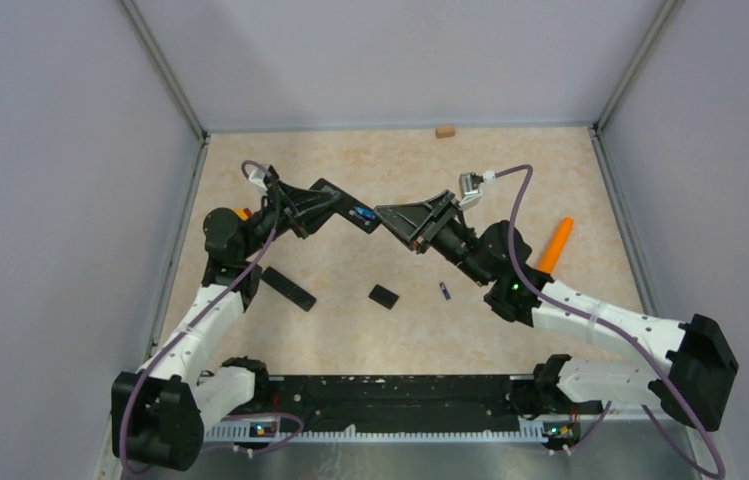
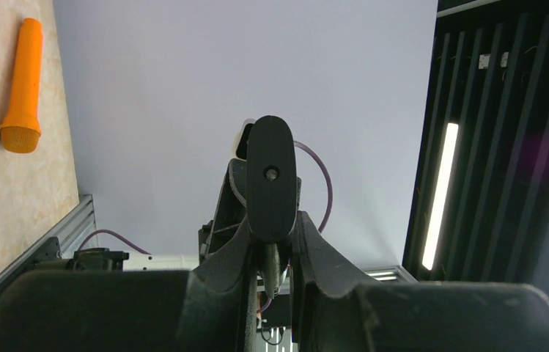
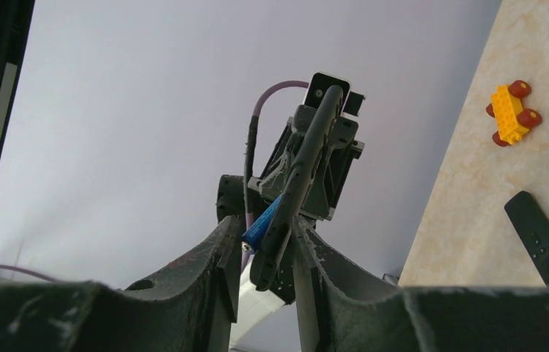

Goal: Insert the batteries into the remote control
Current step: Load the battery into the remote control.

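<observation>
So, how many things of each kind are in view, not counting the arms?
Remote: 2
Battery: 2
Small black piece: 1
Orange stick: 1
Yellow toy car: 1
Brown block: 1
Total: 8

Orange stick rt; tan block far edge; yellow-red toy.

the desk is beige with pale marbled mottling, the walls flat lilac-grey. the held remote is black, the battery against it bright blue. a second remote and a small cover on the desk are black too. the loose battery is dark with purple. the cone-shaped stick is orange, the toy block yellow with red wheels, the small block by the far wall tan, the cables purple.
</observation>
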